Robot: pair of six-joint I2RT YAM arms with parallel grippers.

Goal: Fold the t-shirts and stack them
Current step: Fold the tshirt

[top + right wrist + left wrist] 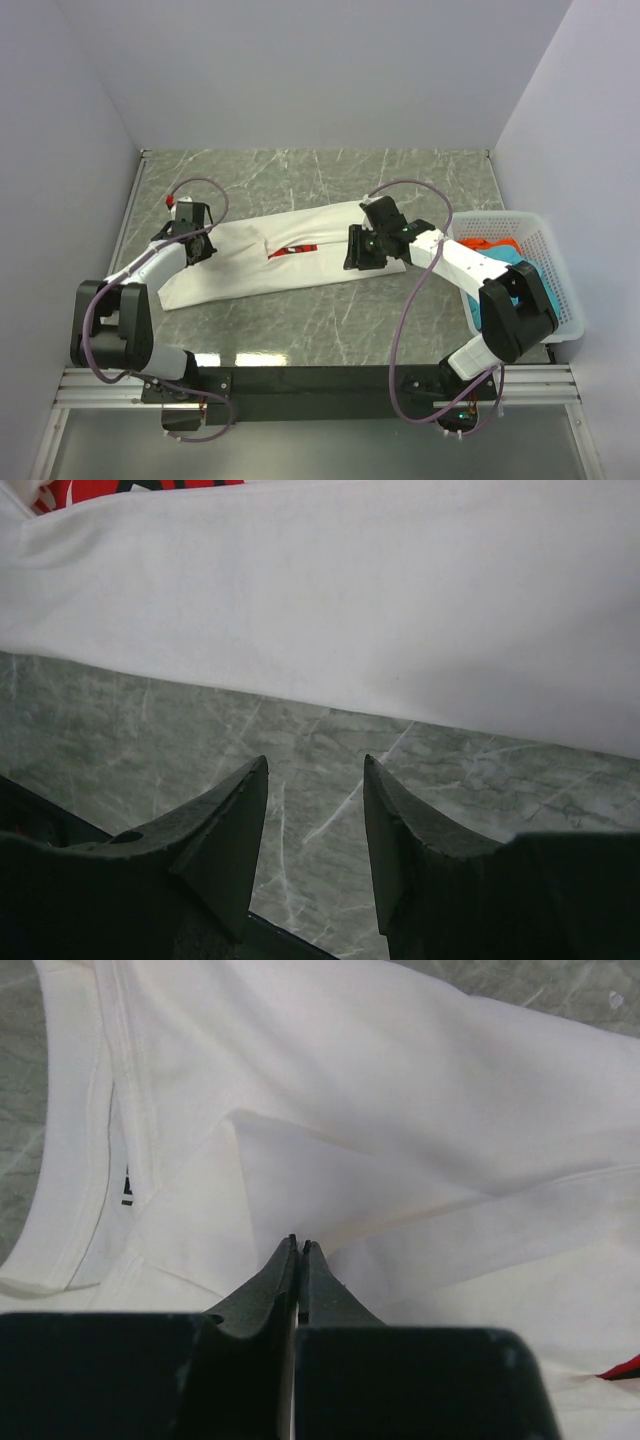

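The white t-shirt lies folded into a long band across the marble table, and a strip of its red print shows at the fold. My left gripper sits at the shirt's left, collar end. In the left wrist view its tips are shut, and creases of the white cloth run into them. My right gripper hovers at the shirt's right part, open over bare marble just short of the cloth's edge, nothing between its fingertips. A red-orange t-shirt and a teal t-shirt lie bunched in the basket.
The white mesh basket stands at the table's right edge, beside the right arm. White walls close in the table on the left, back and right. The arms' black base rail runs along the near edge.
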